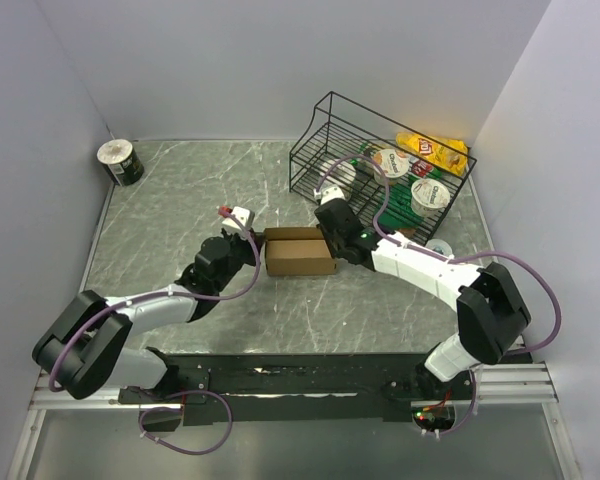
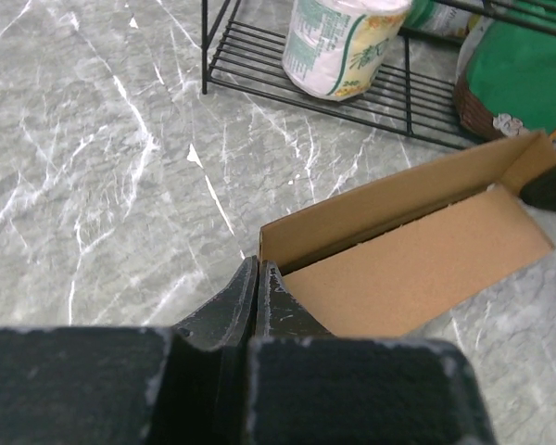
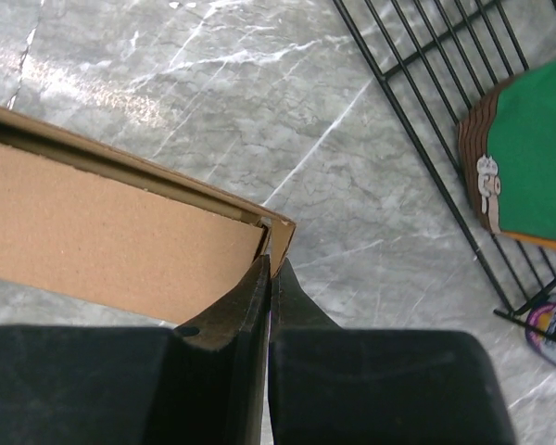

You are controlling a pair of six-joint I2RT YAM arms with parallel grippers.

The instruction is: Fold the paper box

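The paper box is a small, shallow brown cardboard box lying on the marble table between my two arms. In the left wrist view the paper box has its flat top panel lying inside the raised far wall, with a dark slit between them. My left gripper is at the box's left end, and its jaws are shut on the end wall at the corner. My right gripper is at the right end. There it is shut on the end flap of the box.
A black wire basket stands tilted at the back right, just beyond the box, holding cups and a yellow snack bag. Its wires and a green packet lie close to my right gripper. A small can sits far left.
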